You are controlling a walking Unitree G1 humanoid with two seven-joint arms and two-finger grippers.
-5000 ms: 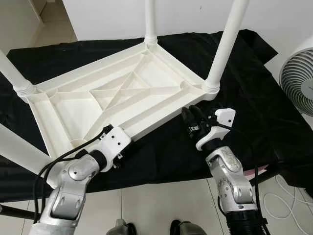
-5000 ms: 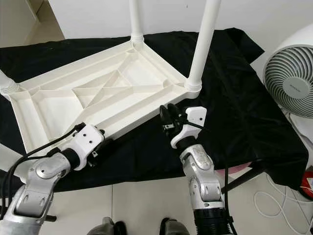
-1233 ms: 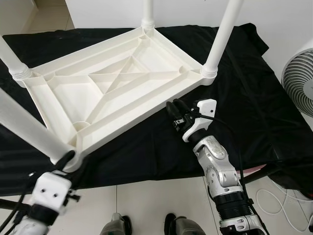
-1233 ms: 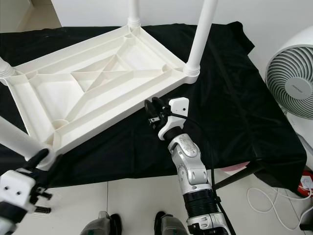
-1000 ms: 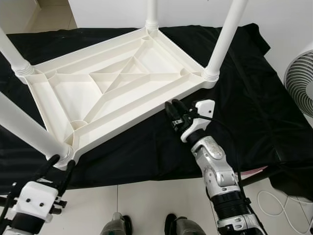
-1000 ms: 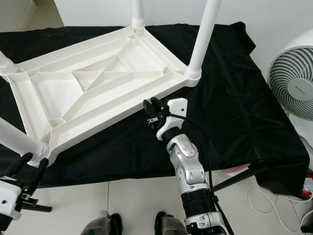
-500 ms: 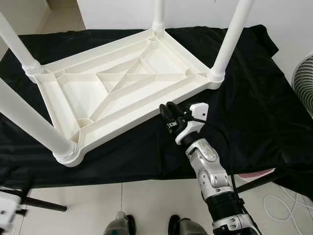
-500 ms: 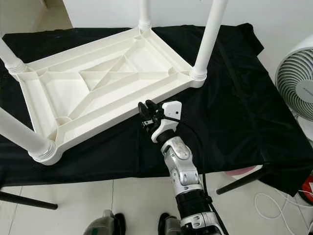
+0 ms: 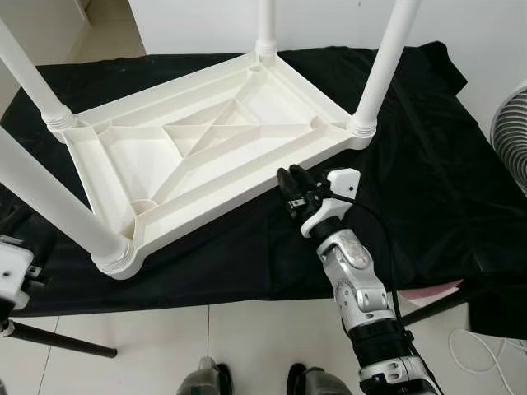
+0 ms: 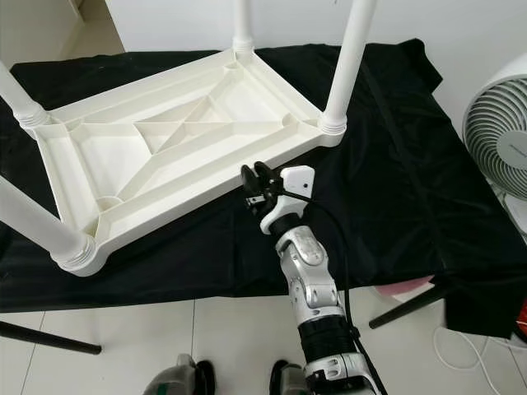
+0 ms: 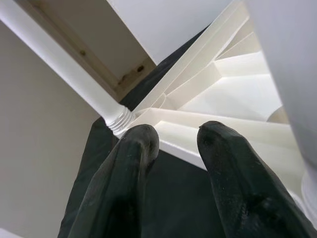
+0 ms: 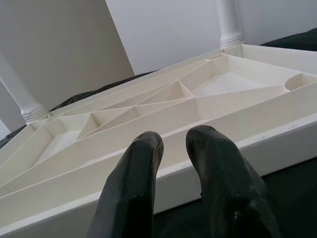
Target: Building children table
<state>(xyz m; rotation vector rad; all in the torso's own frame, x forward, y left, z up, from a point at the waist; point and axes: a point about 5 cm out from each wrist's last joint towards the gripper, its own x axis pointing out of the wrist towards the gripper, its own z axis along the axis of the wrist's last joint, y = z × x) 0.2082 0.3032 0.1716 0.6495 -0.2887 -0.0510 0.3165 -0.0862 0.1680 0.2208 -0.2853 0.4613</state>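
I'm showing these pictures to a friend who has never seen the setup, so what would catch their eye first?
First, the big white plastic table lying upside down on a black cloth, its ribbed underside up and its four legs standing from the corners. Next, the silver right arm, whose right hand sits just beside the table's near edge, fingers slightly apart and holding nothing. A white fan stands at the far right, off the cloth.

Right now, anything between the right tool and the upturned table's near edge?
Nothing but black cloth. In the right eye view the right tool sits just off the table rim; the right wrist view shows only a sliver of cloth before the rim.
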